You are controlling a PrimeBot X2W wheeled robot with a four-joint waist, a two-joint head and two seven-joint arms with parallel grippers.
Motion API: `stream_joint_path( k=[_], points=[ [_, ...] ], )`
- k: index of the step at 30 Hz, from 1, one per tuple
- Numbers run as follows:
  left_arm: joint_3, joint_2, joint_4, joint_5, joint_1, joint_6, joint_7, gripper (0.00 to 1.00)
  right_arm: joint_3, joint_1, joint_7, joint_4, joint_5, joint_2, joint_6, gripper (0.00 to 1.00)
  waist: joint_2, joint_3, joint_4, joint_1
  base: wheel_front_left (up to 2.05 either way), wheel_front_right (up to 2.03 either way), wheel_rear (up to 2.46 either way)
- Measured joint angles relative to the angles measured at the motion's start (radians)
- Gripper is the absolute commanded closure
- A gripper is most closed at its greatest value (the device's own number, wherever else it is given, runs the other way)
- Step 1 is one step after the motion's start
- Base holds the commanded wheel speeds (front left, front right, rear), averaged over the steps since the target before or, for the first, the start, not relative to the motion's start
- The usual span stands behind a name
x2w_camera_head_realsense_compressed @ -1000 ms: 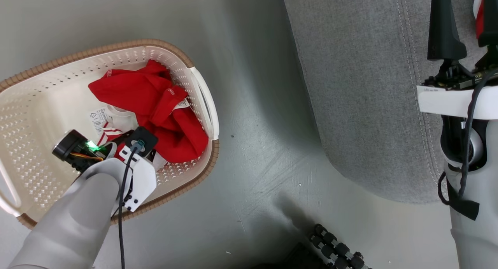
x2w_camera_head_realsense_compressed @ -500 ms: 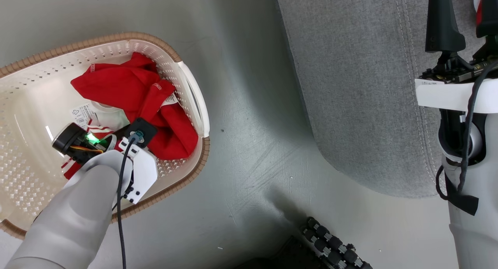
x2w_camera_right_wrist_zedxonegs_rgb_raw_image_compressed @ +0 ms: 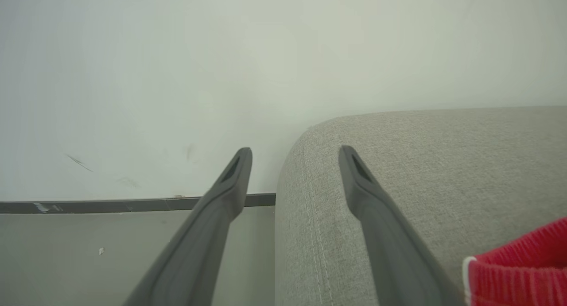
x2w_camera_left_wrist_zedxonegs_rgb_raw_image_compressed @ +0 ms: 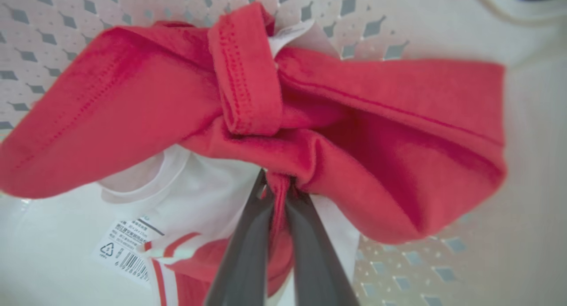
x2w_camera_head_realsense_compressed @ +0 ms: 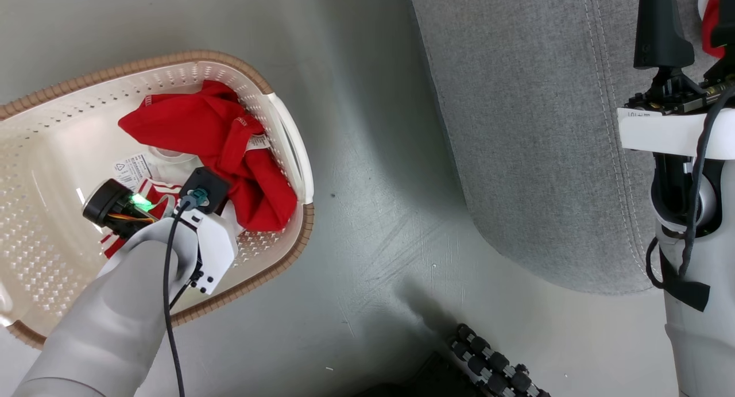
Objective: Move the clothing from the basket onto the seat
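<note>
**Jaws closed within the last second**

Wide open a second ago, the left gripper (x2w_camera_left_wrist_zedxonegs_rgb_raw_image_compressed: 278,184) is now all but closed, its two long dark fingers pinching a fold of the soft red fabric clothing (x2w_camera_left_wrist_zedxonegs_rgb_raw_image_compressed: 345,133) with white panels. The bundle sits inside the cream-white perforated plastic basket (x2w_camera_head_realsense_compressed: 69,81) with the brown rim. In the head view its long axis slants from upper left to lower right, and in the left wrist view it spreads crosswise to the fingers. Its right edge presses against the basket wall just beside the white side handle (x2w_camera_head_realsense_compressed: 293,144). The basket's left half holds a paper label (x2w_camera_head_realsense_compressed: 133,168) on the bottom, some red-and-white striped cloth and part of the left gripper.

Grey-green floor (x2w_camera_head_realsense_compressed: 367,213) lies open between the basket and the large grey fabric-upholstered seat (x2w_camera_head_realsense_compressed: 517,127). Over the seat's rounded corner the right gripper (x2w_camera_right_wrist_zedxonegs_rgb_raw_image_compressed: 295,152) stands spread wide and holds nothing. A red ribbed piece with a white edge (x2w_camera_right_wrist_zedxonegs_rgb_raw_image_compressed: 518,266) lies just beside its right finger.
</note>
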Motion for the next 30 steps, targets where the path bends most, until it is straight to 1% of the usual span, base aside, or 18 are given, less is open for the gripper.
stream_joint_path(
  k=[13, 22, 26, 30],
  points=[
    [0.072, -0.007, -0.019, -0.066, 0.0, 0.001, -0.111, 1.0, 0.003, -0.02, 0.0, 0.023, 0.017, 0.0, 0.0, 0.0, 0.0, -0.05, 0.04, 0.0, 0.0, 0.0, 0.0],
    [0.083, -0.02, -0.069, -0.072, 0.012, 0.006, -0.139, 1.0, -0.009, -0.017, -0.001, 0.059, -0.002, -0.001, 0.0, 0.0, 0.0, -0.108, 0.074, 0.0, 0.0, 0.0, 0.0],
    [0.097, -0.025, -0.111, -0.078, 0.031, 0.008, -0.146, 1.0, -0.013, -0.015, -0.001, 0.07, -0.016, -0.001, 0.0, 0.0, 0.0, -0.14, 0.092, 0.0, 0.0, 0.0, 0.0],
    [0.115, -0.021, -0.158, -0.083, 0.047, 0.019, -0.147, 1.0, -0.017, -0.013, -0.001, 0.089, -0.038, -0.001, 0.0, 0.0, 0.0, -0.175, 0.112, 0.0, 0.0, 0.0, 0.0]
  ],
)
